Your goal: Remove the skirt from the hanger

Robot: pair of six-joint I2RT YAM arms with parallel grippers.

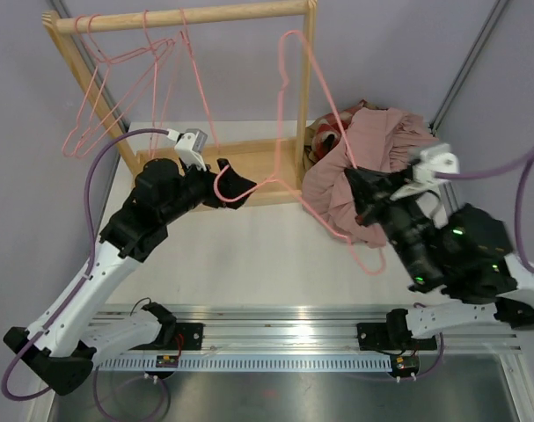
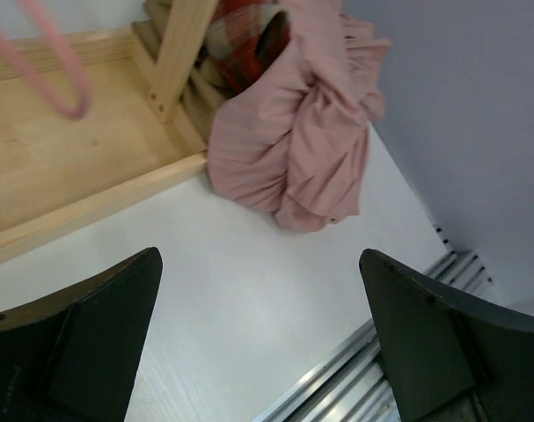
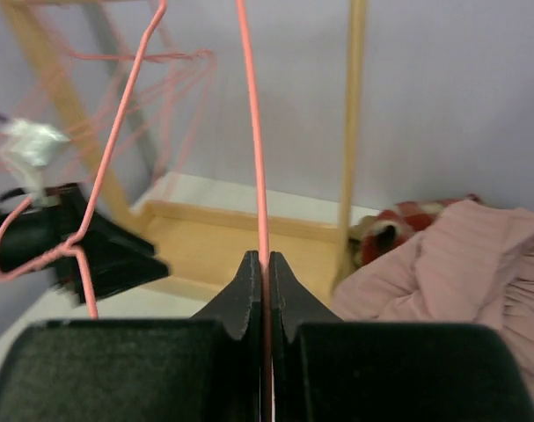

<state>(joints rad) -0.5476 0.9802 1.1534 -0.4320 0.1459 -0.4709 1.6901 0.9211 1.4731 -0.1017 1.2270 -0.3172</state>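
Right gripper [image 3: 265,264] clamps the thin pink wire hanger [image 3: 252,132]; left gripper [image 2: 258,264] gapes, holding nothing. Crumpled, pleated pink skirt [image 1: 372,149] heaps at the wooden rack's [image 1: 187,15] 3 o'clock.

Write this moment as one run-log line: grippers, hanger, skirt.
left gripper: open, empty | right gripper: shut on pink wire hanger | skirt: off hanger, heaped on table

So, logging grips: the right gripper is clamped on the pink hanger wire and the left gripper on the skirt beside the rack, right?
No. The left gripper is open and holds nothing, as the left wrist view shows; the skirt lies untouched beside the rack. The right gripper is clamped on the pink hanger wire.
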